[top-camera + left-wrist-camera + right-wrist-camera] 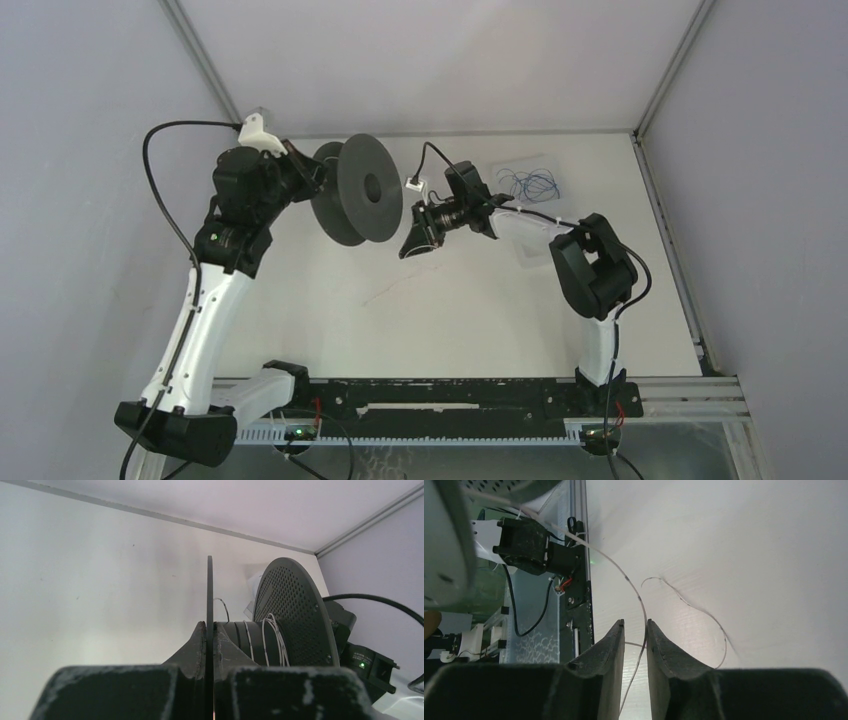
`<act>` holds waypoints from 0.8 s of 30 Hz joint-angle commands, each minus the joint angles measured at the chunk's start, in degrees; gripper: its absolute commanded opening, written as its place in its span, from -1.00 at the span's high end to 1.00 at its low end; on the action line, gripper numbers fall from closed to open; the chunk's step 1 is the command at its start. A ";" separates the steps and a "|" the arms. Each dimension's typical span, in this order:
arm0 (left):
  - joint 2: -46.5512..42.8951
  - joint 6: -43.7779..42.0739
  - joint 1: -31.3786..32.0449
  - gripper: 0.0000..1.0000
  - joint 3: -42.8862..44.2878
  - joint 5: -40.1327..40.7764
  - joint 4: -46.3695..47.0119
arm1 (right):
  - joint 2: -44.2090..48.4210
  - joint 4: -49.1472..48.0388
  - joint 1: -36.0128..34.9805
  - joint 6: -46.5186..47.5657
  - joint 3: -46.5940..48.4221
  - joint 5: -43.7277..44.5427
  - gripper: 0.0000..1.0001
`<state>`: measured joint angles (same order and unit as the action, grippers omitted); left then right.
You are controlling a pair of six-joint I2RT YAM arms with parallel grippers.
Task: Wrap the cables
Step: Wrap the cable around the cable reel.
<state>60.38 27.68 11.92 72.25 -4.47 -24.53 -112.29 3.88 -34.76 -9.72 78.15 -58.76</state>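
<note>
Cables [636,592], thin whitish cord, trail across the white desk [450,320] and wind a few turns round the black spool [365,190], which is held aloft. Left claw [210,628] is clamped on the spool's flange. Right claw [635,625] stands slightly parted, with the cord running through the gap.

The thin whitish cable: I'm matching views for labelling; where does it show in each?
Top external: the cable is a thin white curve at the right gripper's fingers and a faint line on the table below the black spool.
Left wrist: white turns around the spool's hub.
Right wrist: it passes between the parted fingers of the right gripper.
Shared landmark: the black spool, blurred upper left in the right wrist view.
</note>
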 commanded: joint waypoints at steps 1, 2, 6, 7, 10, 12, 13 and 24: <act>-0.80 2.46 -1.33 1.00 5.86 1.67 4.20 | 0.63 1.39 -0.61 3.26 -1.17 -2.61 0.40; -0.73 2.53 -1.70 0.99 5.93 1.93 4.16 | 0.97 2.04 -0.65 4.13 -1.50 -2.85 0.39; -0.49 2.75 -2.28 1.00 6.38 3.34 3.97 | 2.17 5.41 -1.37 7.59 -2.30 -3.28 0.41; -0.37 2.75 -2.30 1.00 6.41 3.81 3.95 | 2.49 6.29 -1.62 8.32 -2.49 -3.20 0.42; -0.01 2.06 -2.40 1.00 6.60 5.70 3.77 | 3.64 8.09 -2.33 9.87 -3.36 -2.87 0.50; 0.08 0.71 -2.43 1.00 6.66 8.19 3.76 | 4.70 10.12 -2.85 11.84 -3.58 -2.50 0.63; 0.15 -0.03 -2.43 1.00 6.55 9.55 3.73 | 5.40 11.15 -3.18 12.99 -3.60 -2.38 0.73; 1.99 -7.44 0.01 1.00 3.31 22.17 7.84 | 14.06 23.26 -10.97 21.81 1.39 2.97 0.98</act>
<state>62.28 23.86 10.11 74.37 10.98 -24.67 -101.73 21.30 -42.37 7.22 74.54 -57.49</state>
